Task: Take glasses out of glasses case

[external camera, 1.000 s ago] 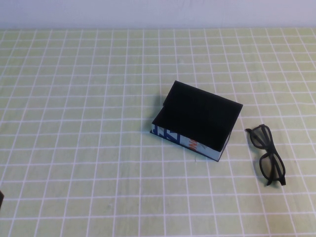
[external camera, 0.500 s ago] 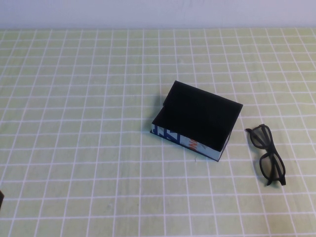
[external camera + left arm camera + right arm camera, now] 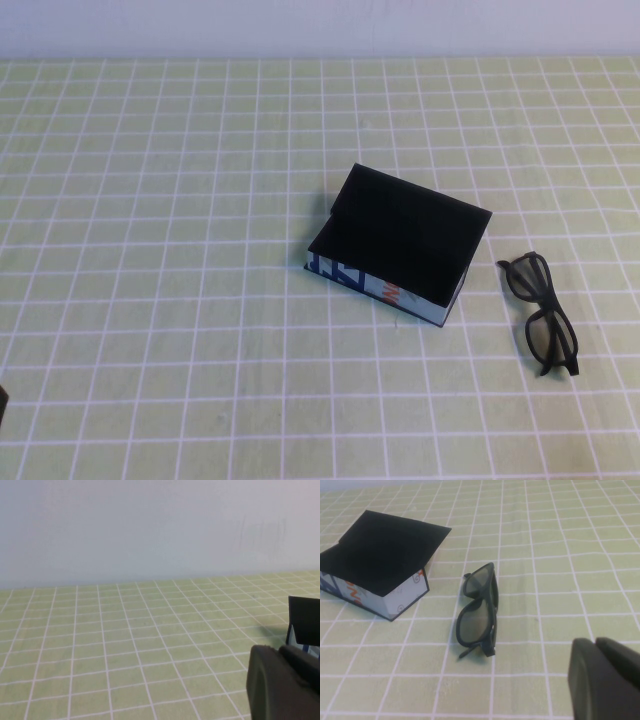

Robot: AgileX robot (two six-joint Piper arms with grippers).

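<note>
The black glasses case (image 3: 400,235) sits at the table's middle with its lid open and its white printed side panel (image 3: 385,288) facing me. The black glasses (image 3: 542,310) lie on the table just right of the case, outside it, arms folded. In the right wrist view the glasses (image 3: 479,611) lie beside the case (image 3: 385,550). My right gripper (image 3: 595,645) is shut and empty, well short of the glasses. My left gripper (image 3: 280,652) is shut and empty, far left of the case (image 3: 302,625); only a dark corner of it (image 3: 2,405) shows in the high view.
A green tablecloth with a white grid (image 3: 160,250) covers the table. A pale wall (image 3: 320,25) runs along the far edge.
</note>
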